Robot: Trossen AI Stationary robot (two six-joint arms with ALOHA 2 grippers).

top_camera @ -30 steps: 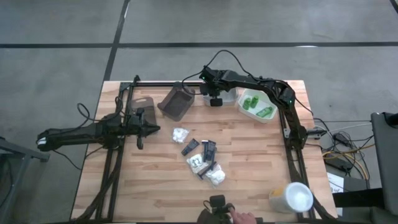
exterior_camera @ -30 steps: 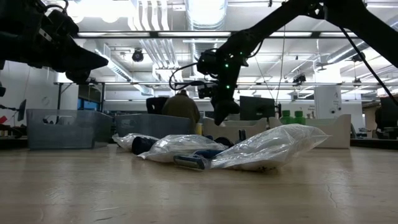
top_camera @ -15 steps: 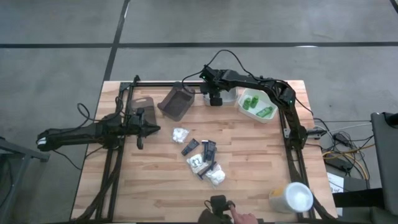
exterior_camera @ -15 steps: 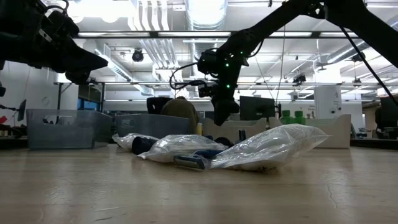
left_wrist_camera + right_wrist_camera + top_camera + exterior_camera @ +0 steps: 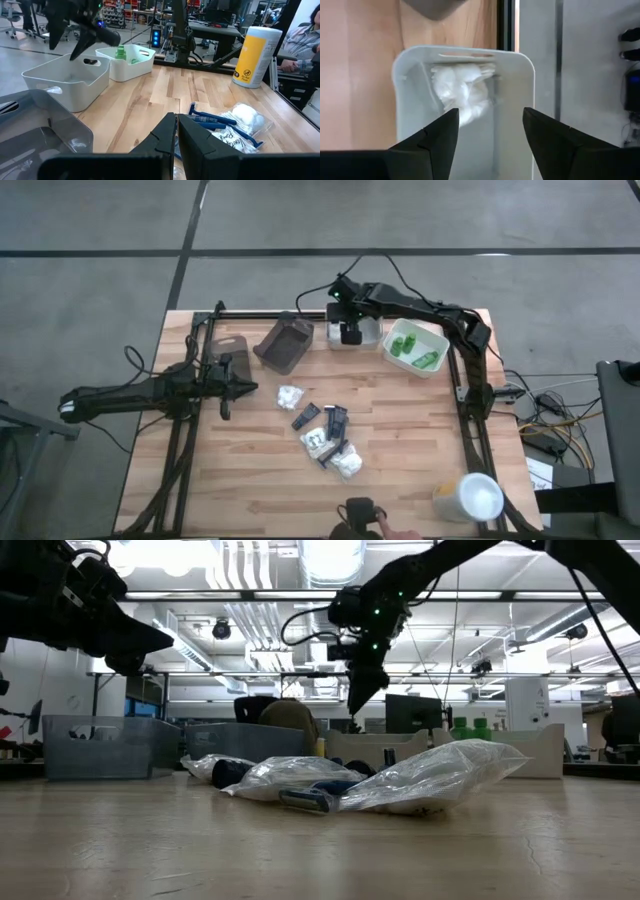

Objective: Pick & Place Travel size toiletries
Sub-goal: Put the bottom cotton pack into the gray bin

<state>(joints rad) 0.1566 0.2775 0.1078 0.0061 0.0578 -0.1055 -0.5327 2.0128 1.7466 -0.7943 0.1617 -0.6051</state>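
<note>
My right gripper (image 5: 350, 333) hangs open above a white bin (image 5: 510, 100) at the table's far edge, touching nothing. A white crinkly packet (image 5: 462, 95) lies on the bin's floor, below and between the fingers. In the low view the right gripper (image 5: 360, 695) is well above the table. Several more toiletries, clear packets with dark and blue sticks (image 5: 328, 435), lie piled at the table's middle, and one white packet (image 5: 290, 395) lies apart. Green bottles (image 5: 415, 350) lie in a second white bin. My left gripper (image 5: 250, 388) waits shut at the left, above the table.
A grey-brown tray (image 5: 285, 343) stands left of the white bin. A tall white and yellow canister (image 5: 468, 498) stands at the near right corner. A person's hand (image 5: 375, 525) shows at the near edge. Bare wood lies between the pile and the bins.
My right gripper has risen straight up from the white bin, mostly in the last half second. The white packet stays in the bin.
</note>
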